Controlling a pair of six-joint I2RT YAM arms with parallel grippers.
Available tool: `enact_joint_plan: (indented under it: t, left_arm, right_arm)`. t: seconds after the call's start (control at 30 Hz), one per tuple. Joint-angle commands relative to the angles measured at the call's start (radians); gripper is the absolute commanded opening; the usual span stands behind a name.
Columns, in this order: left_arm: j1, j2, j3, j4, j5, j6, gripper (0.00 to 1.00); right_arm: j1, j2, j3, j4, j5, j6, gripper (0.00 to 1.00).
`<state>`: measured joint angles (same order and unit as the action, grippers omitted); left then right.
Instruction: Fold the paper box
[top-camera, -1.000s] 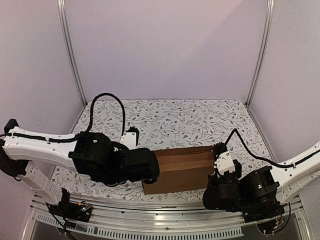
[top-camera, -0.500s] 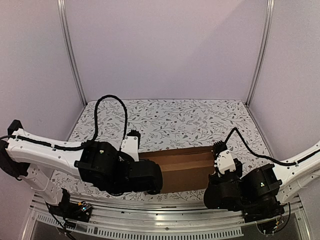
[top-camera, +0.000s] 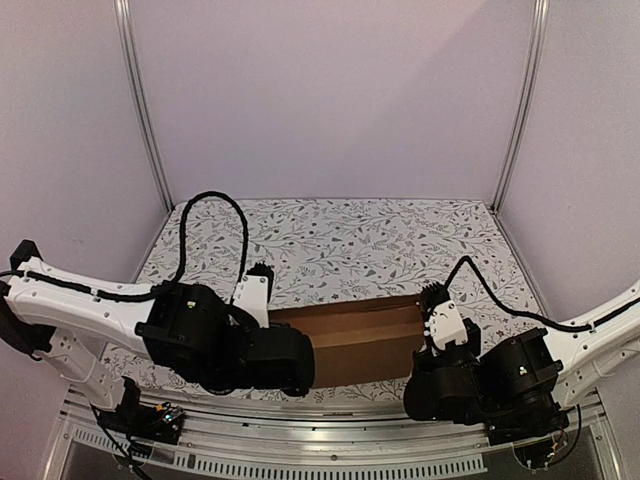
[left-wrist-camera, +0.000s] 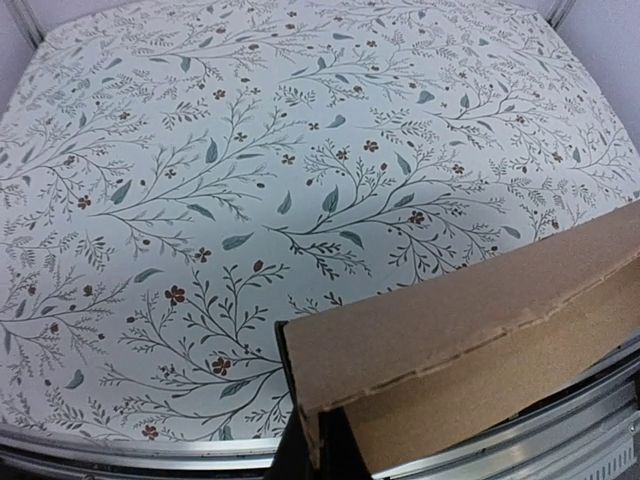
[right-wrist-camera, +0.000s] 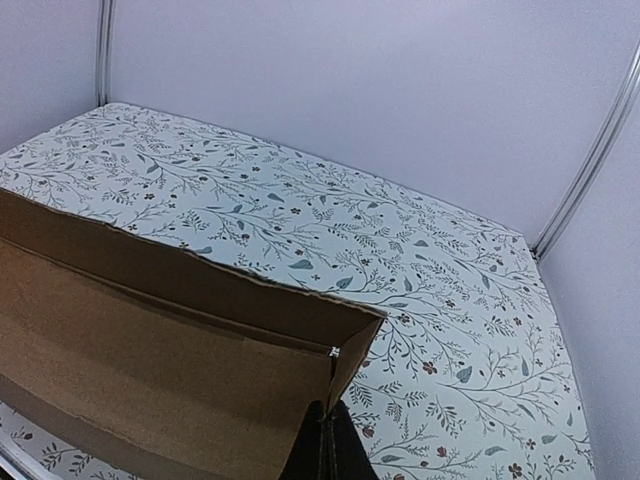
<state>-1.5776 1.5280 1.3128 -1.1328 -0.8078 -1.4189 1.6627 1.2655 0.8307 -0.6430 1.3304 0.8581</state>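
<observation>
Paper box (top-camera: 360, 338) is found at the near edge of the table (top-camera: 350, 235), laid crosswise between the two arms, its long side toward the back wall. It is plain brown cardboard, partly folded, with a long panel stood up and a crease seen along its length. Whether it rests on the cloth or is raised off it cannot be told. The left end is met by the left arm, the right end by the right arm. In the overhead view both sets of fingertips are hidden behind the black wrist housings. From the left wrist, the box corner is seen running down into the left gripper (left-wrist-camera: 312, 455) at the bottom of the frame. That gripper is clamped tight on the cardboard edge, and a perforated fold line is noted along the top panel. From the right wrist, the end wall is seen dropping into the right gripper (right-wrist-camera: 325, 450), which is pinched closed on that wall's lower edge. The table is covered in a white cloth printed with leafy sprigs. Pale lilac walls (top-camera: 330, 100) are noted on three sides, and a metal rail (top-camera: 300, 440) along the front.
</observation>
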Motion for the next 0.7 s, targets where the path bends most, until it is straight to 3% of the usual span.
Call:
enact_joint_plan:
  t: [0.0, 0.67]
  left_arm:
    - [-0.034, 0.018, -0.007, -0.071, 0.155, 0.017, 0.00]
    - [-0.035, -0.009, 0.013, -0.183, 0.134, -0.021, 0.00]
  right_arm:
    - [0.021, 0.017, 0.019, 0.020, -0.057, 0.027, 0.00]
    - [0.022, 0.018, 0.015, 0.010, -0.047, 0.044, 0.00]
